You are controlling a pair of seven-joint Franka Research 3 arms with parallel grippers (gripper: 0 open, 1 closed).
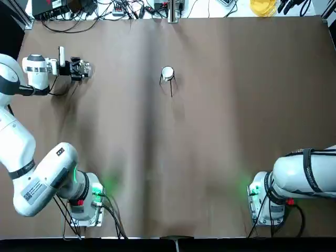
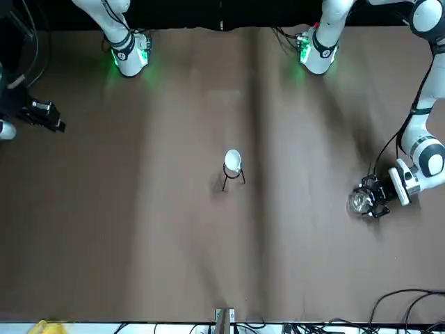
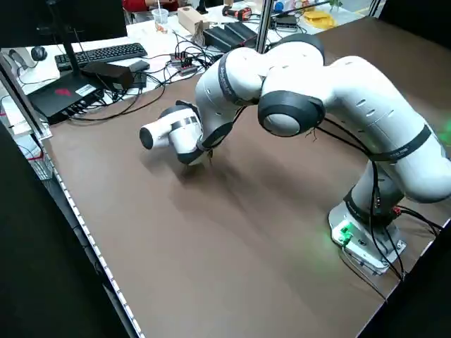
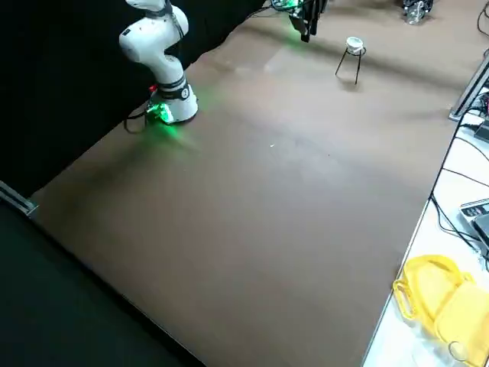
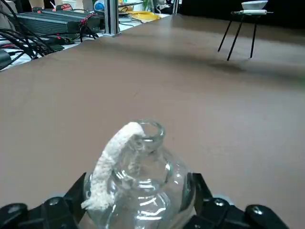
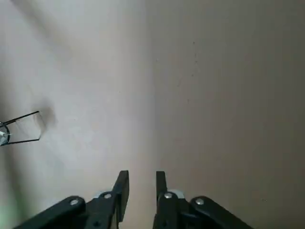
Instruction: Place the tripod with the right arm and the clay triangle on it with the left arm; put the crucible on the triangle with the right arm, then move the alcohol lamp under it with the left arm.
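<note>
The black wire tripod (image 1: 169,84) stands at the far middle of the table, with the white crucible (image 1: 167,72) on its ring. In the left wrist view a thin white clay triangle (image 5: 252,11) lies between ring and crucible (image 5: 254,5). My left gripper (image 1: 84,69) is at the far left, shut on the clear glass alcohol lamp (image 5: 140,191), whose white wick hangs from the neck. The lamp (image 2: 359,201) is well apart from the tripod (image 2: 233,178). My right gripper (image 2: 60,126) hovers off to the robot's right, fingers (image 6: 123,188) a narrow gap apart and holding nothing.
Cables and electronics (image 1: 110,8) line the far table edge, with a metal post (image 1: 172,10) behind the tripod and a yellow object (image 1: 262,6) at the far right. Bare brown table (image 1: 126,121) lies between the lamp and the tripod.
</note>
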